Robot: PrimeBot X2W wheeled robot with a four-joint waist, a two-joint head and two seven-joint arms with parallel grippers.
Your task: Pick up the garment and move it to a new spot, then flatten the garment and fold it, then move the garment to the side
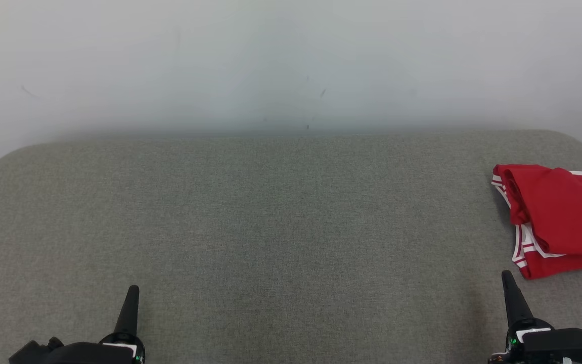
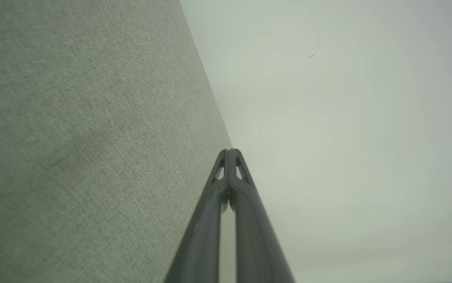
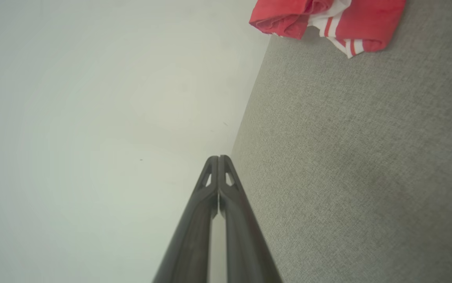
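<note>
Left claw [image 1: 133, 290] and right claw [image 1: 507, 275] pressed together, empty. Garment [image 1: 564, 212] near counter [image 1: 270, 212] edge, frame right; loose fold could slide off.

A plain indoor robot test space, by the look of it; a grey woven-fabric table [image 1: 270, 227] with rounded far corners spreads ahead of the left hand [image 1: 133, 289] and right hand [image 1: 507, 276]; well past them it meets a plain white wall [image 1: 291, 60] with faint scuffs; a red, white-striped garment [image 1: 564, 212] lies just beyond the right hand.
</note>
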